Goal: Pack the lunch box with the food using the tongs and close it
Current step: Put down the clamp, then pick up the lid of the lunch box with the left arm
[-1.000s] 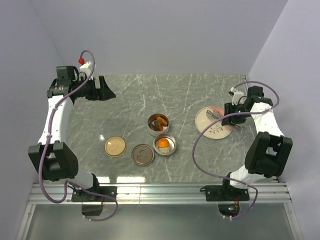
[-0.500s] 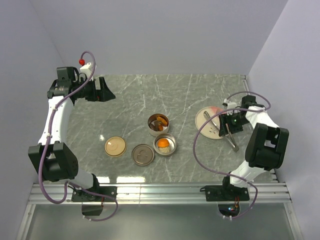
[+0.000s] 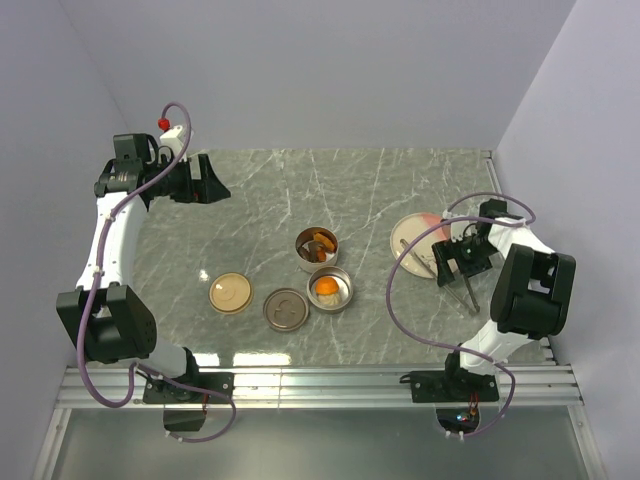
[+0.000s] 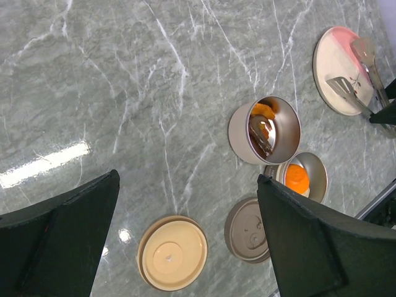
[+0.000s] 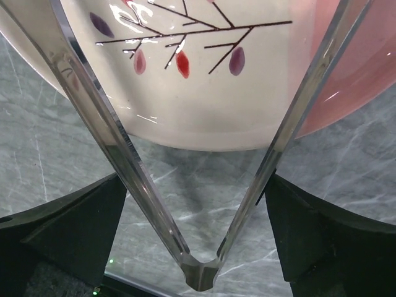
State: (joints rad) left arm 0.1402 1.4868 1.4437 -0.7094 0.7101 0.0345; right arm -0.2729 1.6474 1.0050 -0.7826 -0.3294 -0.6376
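Note:
The lunch box is two round metal tins. The taller tin (image 3: 317, 248) (image 4: 238, 133) holds orange and reddish-brown food (image 4: 263, 127). The shallow tin (image 3: 342, 297) (image 4: 318, 167) holds an orange chunk (image 4: 297, 178). The silver tongs (image 3: 468, 298) (image 5: 102, 124) lie spread, tips on the pink plate (image 3: 408, 228), joint on the table. My right gripper (image 3: 455, 262) (image 5: 195, 182) is open around their arms, which lean on its fingers. My left gripper (image 3: 205, 180) (image 4: 187, 179) hangs open and empty, high at the back left.
A tan lid (image 3: 230, 293) (image 4: 172, 252) and a brown lid (image 3: 285, 309) (image 4: 250, 223) lie flat near the tins. The pink plate (image 5: 204, 68) sits at the right, close to the side wall. Walls enclose the marble table (image 3: 270, 200) on three sides.
My right gripper has swung down toward the near side and opened wide. The tongs have spread and now rest on the plate and table. The left arm has not moved.

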